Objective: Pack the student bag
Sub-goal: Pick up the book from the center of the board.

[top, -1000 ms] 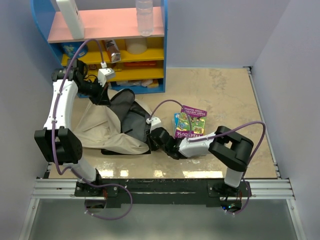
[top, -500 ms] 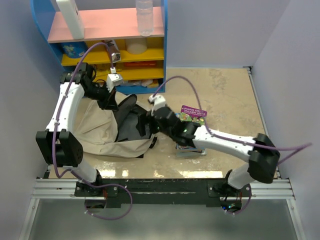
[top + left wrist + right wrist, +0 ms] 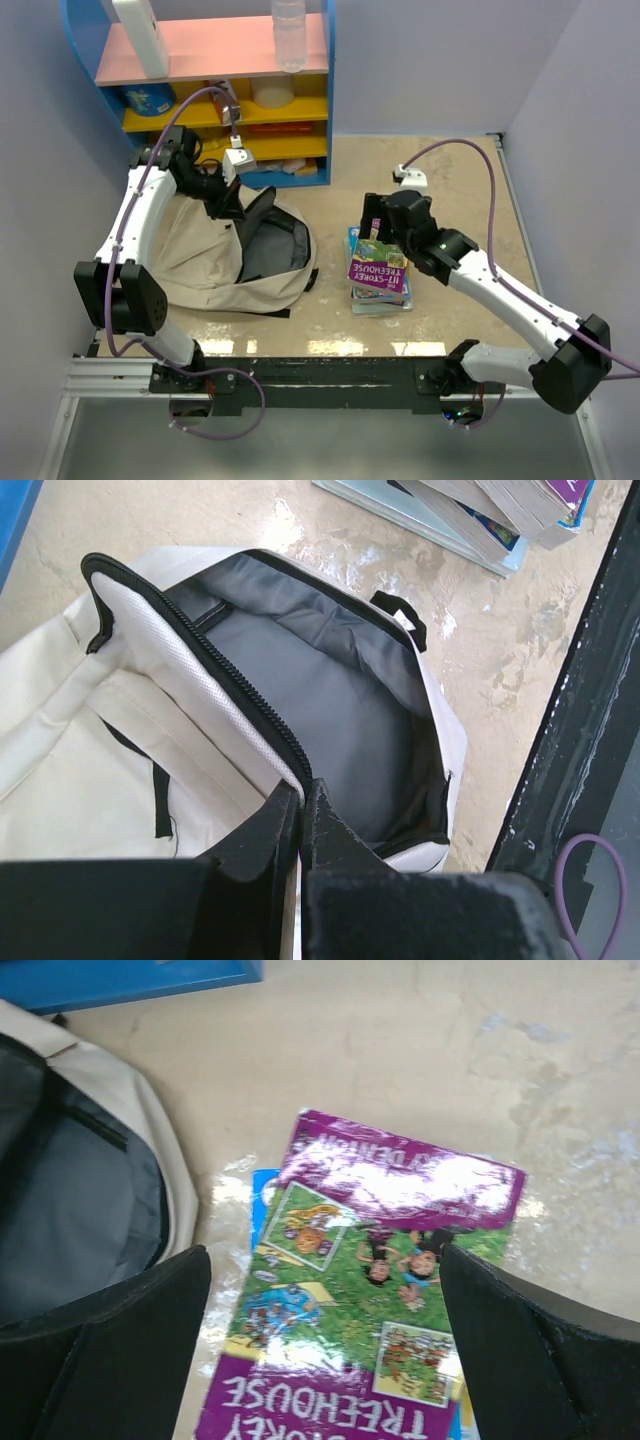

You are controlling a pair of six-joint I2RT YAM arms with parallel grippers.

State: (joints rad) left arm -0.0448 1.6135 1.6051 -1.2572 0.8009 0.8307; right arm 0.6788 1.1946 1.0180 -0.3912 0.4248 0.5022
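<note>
Backpack check: the student bag [image 3: 200, 250] lies at the left of the tabletop [image 3: 450, 180], mouth gaping, grey lining showing. Left claw [image 3: 303, 798] is pinched tight on its zippered rim, holding that edge up. Right claw [image 3: 322, 1260] hangs spread wide over the purple book [image 3: 378, 268] topping a stack near the bag.
</note>
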